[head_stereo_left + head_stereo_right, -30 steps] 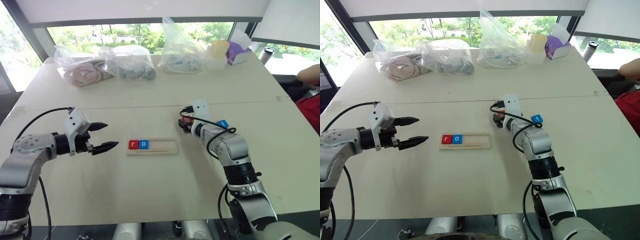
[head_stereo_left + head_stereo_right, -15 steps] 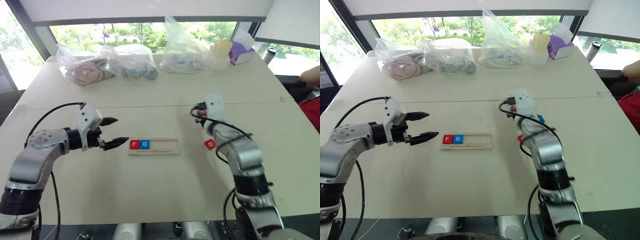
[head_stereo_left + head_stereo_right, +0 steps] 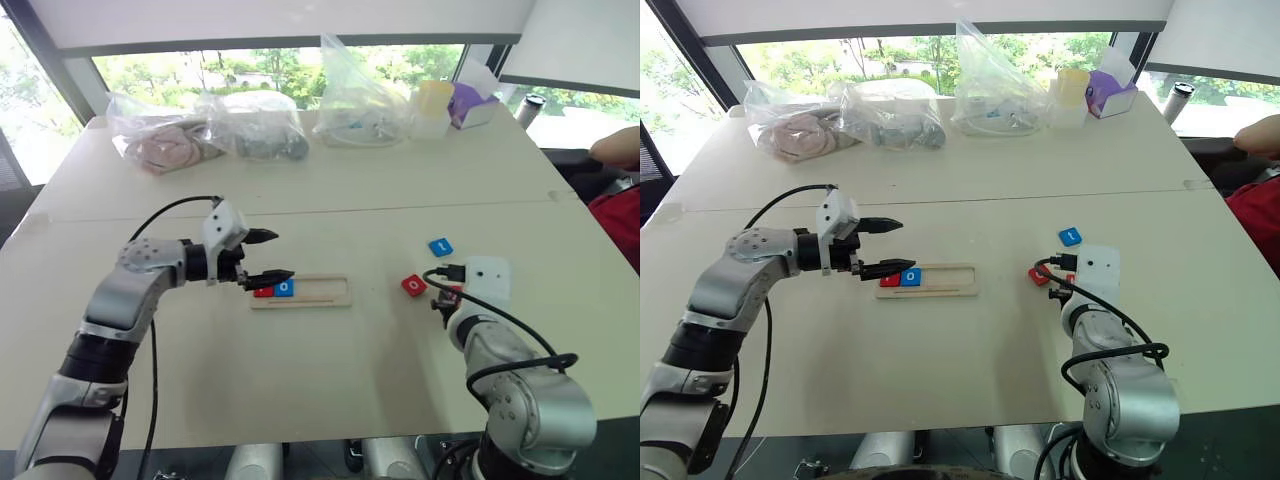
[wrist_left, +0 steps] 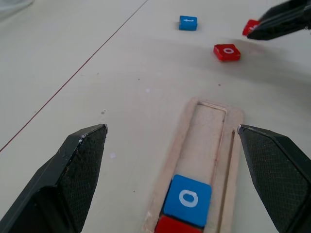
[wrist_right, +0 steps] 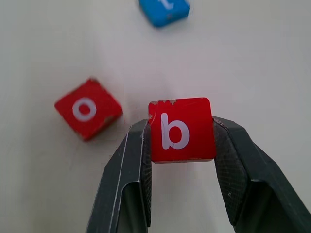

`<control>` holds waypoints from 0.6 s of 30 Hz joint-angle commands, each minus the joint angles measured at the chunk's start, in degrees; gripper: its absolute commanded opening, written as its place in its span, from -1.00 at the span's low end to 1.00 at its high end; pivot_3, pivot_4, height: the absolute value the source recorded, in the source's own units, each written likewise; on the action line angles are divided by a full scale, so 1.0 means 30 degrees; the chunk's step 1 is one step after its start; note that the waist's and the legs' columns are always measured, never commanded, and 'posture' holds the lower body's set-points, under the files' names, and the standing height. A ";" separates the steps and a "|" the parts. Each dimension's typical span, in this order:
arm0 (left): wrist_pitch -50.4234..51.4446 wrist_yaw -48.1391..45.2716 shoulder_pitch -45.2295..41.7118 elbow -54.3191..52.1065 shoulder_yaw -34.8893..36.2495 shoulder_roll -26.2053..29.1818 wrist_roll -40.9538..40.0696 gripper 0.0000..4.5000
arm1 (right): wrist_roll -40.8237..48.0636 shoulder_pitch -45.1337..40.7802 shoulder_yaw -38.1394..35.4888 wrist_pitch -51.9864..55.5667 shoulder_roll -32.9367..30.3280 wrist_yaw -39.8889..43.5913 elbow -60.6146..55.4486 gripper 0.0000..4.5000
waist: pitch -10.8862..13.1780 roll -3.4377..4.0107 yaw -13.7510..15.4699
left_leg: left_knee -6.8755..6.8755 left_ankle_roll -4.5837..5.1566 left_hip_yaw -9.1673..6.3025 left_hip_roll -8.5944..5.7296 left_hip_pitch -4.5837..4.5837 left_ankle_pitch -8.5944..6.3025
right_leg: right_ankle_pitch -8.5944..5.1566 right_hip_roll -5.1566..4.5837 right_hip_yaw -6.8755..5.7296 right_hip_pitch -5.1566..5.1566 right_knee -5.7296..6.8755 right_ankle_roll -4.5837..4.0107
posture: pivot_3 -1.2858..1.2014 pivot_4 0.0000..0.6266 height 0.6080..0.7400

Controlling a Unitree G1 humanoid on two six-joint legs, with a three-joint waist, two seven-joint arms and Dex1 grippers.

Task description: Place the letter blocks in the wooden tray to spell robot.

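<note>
**Right gripper** [image 5: 181,131]: nearest item, well to the right of the tray. Clamped on the red b block [image 5: 181,129], pinched by two opposite side faces, letter face up and plain to read in the wrist view.

**Red o block** [image 3: 414,286]: loose on the table [image 3: 330,380], right of the tray, just beside the right gripper.

**Tray** [image 3: 325,292]: lies crosswise at the middle of the table. Red r block [image 3: 264,291] fills its leftmost place, blue o block [image 4: 187,200] sits touching it in the second. The three places to the right are empty; a thin groove runs along the near rim.

**Left gripper** [image 3: 270,256]: fingers spread wide, holding nothing, tips over the tray's left end above the r block.

**Blue t block** [image 3: 440,246]: loose, beyond the red o and further right of the tray.

**Bags and tubs** [image 3: 260,125]: far edge of the table, well beyond the tray; no part in the task.

**Handling note, step in hand**: setting b down loose on the table, right of the red o, as I judge it. Later, carry the block level, letter upright, over the empty place next to the blue o. Lower it square to the rim so no corner rides up. The left gripper stands close above the filled end and may crowd the approach; coming in from the tray's right end looks safer. Release only when the block lies flat.
</note>
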 commanded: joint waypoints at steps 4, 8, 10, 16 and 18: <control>-0.0646 -0.0276 -0.0408 0.0055 0.0079 -0.0035 0.0445 1.00 | -0.0276 0.0146 -0.0768 -0.0573 0.0753 0.0556 0.0108 0.47 | 0.0000 0.0001 -0.0053 | -0.0007 0.0001 0.0023 0.0004 0.0002 -0.0001 | 0.0001 0.0007 0.0030 -0.0013 -0.0003 0.0003 | 0.03 -0.52 1.00; -0.0364 -0.0620 0.0082 -0.0497 0.0216 0.0510 0.0390 1.00 | -0.0092 -0.0712 -0.1188 0.0626 -0.1258 0.1622 -0.1343 0.98 | 0.0003 0.0005 -0.0057 | -0.0007 0.0001 0.0017 0.0012 0.0004 -0.0001 | -0.0002 0.0018 0.0030 -0.0017 0.0002 -0.0003 | 0.03 -0.52 1.00; 0.0336 -0.1472 0.0490 -0.1337 0.0529 0.1324 -0.0283 1.00 | 0.0356 -0.1446 -0.2440 0.0766 -0.3276 0.3150 -0.1983 0.98 | 0.0007 0.0008 -0.0084 | -0.0007 0.0001 0.0023 0.0012 0.0000 -0.0001 | -0.0003 0.0015 0.0044 -0.0023 -0.0001 -0.0005 | 0.03 -0.52 1.00; 0.1701 -0.3703 0.1141 -0.3033 0.0746 0.3796 -0.1565 1.00 | 0.5917 -0.2352 -0.5292 -0.0904 -1.0602 1.2701 0.1241 0.98 | 0.0018 -0.0003 -0.0014 | -0.0028 0.0010 0.0030 0.0020 -0.0008 -0.0007 | -0.0011 0.0034 0.0042 0.0015 -0.0115 -0.0015 | 0.03 -0.52 1.00; 0.2262 -0.3990 0.1148 -0.3729 0.0703 0.4055 -0.2043 1.00 | 0.7005 -0.0723 -0.4796 -0.4782 -1.2776 1.6114 0.2553 0.98 | 0.0022 0.0000 0.0096 | -0.0043 0.0023 0.0024 0.0025 -0.0014 -0.0014 | -0.0012 0.0041 0.0042 0.0028 -0.0158 -0.0018 | 0.03 -0.52 1.00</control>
